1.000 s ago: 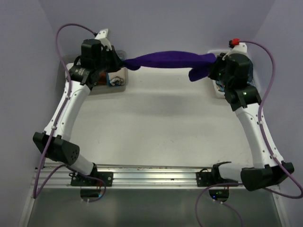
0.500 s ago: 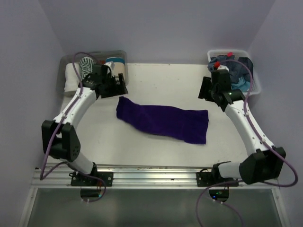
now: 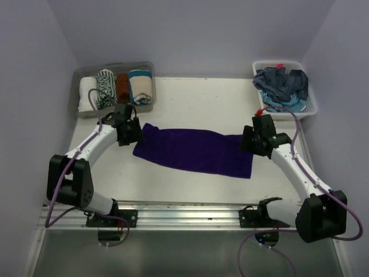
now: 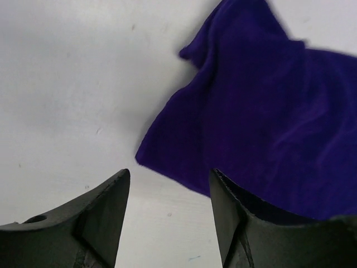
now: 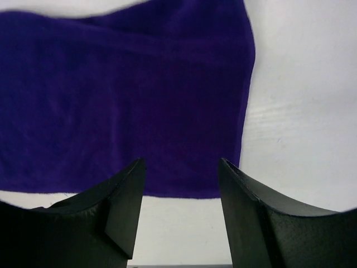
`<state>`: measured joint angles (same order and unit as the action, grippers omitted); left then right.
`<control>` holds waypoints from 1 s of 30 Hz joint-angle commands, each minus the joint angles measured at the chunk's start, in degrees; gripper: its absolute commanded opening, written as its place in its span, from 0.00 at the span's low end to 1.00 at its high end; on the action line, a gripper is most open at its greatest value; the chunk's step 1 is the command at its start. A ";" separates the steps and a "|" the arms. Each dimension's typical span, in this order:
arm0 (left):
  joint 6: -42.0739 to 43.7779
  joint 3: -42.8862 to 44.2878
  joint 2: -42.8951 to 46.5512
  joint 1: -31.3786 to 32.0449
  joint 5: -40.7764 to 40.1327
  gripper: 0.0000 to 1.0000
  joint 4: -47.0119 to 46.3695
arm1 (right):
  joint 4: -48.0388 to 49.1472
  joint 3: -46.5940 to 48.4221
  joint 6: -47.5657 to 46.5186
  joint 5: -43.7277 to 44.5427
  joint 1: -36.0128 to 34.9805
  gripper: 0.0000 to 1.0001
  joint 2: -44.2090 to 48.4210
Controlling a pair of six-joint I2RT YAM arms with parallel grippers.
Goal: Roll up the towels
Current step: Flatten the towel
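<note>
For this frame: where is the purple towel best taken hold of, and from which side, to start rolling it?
Its short left end, probably. The purple towel lies flat, long side across the table, so only an edge offers a pinch. A corner of that end sits just ahead of the open left gripper; come in low from the left, one finger under the hem.

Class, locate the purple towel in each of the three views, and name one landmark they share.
Top external: the purple towel lies spread flat in the middle of the picture.
Left wrist: upper right, one corner just ahead of the open left gripper.
Right wrist: upper left and centre, beyond the open right gripper.
Shared landmark: the white table bordering it.
</note>
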<state>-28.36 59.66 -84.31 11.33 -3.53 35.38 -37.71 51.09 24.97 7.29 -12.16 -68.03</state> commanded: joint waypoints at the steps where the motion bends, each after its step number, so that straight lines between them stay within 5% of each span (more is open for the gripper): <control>1: -4.42 -5.95 -1.46 0.18 -3.68 0.62 -1.09 | 1.15 -4.94 5.69 -4.74 -0.93 0.58 2.72; 15: -7.41 -7.98 -9.37 -0.17 -4.38 0.54 -8.74 | -1.92 -11.28 10.10 -3.86 -1.11 0.58 8.00; 18: -7.41 -7.81 -11.13 -0.17 -3.42 0.38 -8.75 | -2.89 -11.10 10.62 -3.16 -1.11 0.58 8.70; 20: -7.15 -5.88 -10.88 -0.17 -3.94 0.00 -6.22 | -3.50 -10.93 11.32 -2.72 -1.02 0.58 9.14; 30: -3.11 6.08 1.96 -0.52 -7.64 0.00 5.84 | -8.43 -13.03 20.37 3.70 -1.02 0.65 13.62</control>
<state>-33.28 61.71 -85.34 11.27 -10.02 37.85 -42.83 39.27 40.34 7.81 -13.10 -56.12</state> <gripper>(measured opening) 0.015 0.647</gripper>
